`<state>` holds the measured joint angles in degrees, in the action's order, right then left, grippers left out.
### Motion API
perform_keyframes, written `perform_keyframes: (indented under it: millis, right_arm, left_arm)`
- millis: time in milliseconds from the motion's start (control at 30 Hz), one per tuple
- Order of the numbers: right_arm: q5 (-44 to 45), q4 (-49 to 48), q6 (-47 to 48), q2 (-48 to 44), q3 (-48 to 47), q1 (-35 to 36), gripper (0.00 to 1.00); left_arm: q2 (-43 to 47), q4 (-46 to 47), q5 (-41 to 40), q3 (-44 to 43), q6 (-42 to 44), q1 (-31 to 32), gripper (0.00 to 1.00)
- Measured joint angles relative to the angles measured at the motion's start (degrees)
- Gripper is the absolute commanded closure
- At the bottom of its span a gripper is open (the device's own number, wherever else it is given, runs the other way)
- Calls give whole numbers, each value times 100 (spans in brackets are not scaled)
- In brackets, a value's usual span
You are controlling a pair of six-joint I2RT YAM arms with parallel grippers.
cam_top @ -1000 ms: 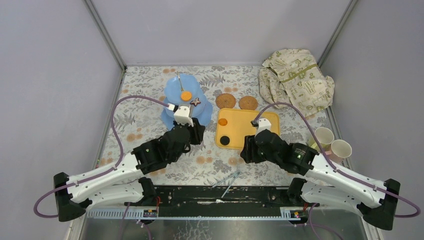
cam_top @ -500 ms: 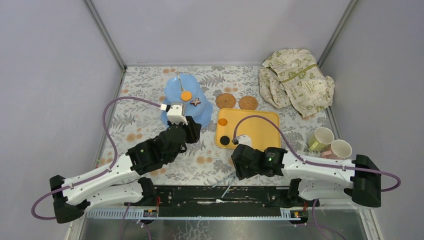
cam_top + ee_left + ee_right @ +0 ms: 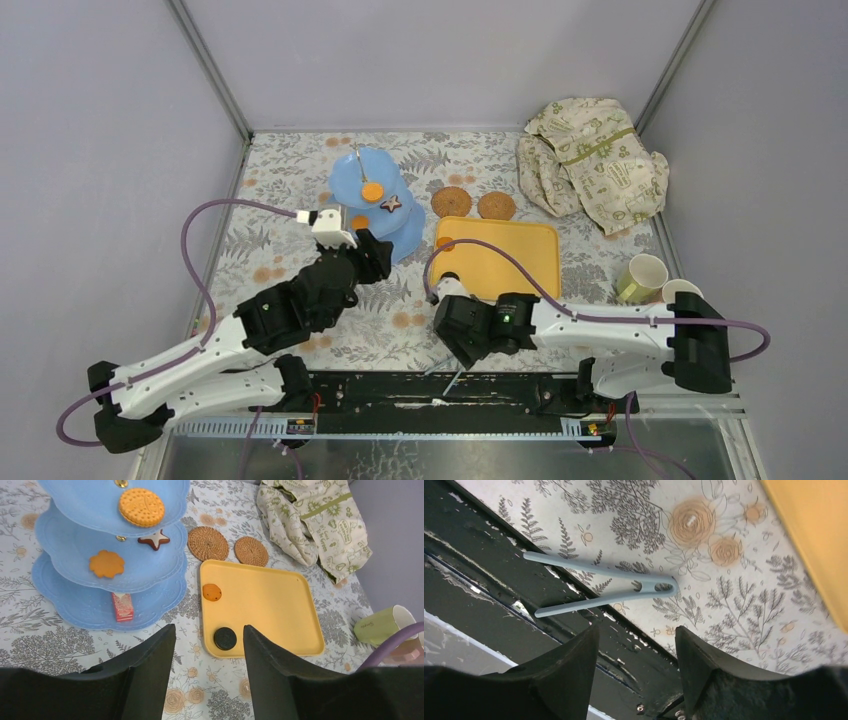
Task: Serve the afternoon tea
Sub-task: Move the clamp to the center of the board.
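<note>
Tea set spread over the table
Light-blue three-tier stand [image 3: 60, 540] upright at eleven o'clock, holding three biscuits [image 3: 141, 507]; woven coasters [image 3: 208, 543] at its three o'clock; cups [image 3: 642, 277] at the table's four o'clock.

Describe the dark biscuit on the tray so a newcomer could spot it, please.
Find the yellow tray beside the light-blue stand. Two biscuits lie along its left edge: the black biscuit sits by the near corner, while the orange biscuit lies farther back.

stand [image 3: 60, 545] light blue | tray [image 3: 265, 610] yellow | coasters [image 3: 208, 543] woven brown | tongs [image 3: 589, 568] pale blue
</note>
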<state>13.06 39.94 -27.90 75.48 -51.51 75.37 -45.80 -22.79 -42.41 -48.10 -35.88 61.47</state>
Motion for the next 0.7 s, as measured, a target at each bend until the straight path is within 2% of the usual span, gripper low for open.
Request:
perform_keyframes:
  millis: [333,700]
  right_arm:
    - [146,293,1467,852,-437,90,29]
    - [223,238,2328,1224,-514,114,34]
  left_arm:
    - [175,-129,-258,-372,-48,-2,32]
    - [348,-131,-321,-378,22,-2,30]
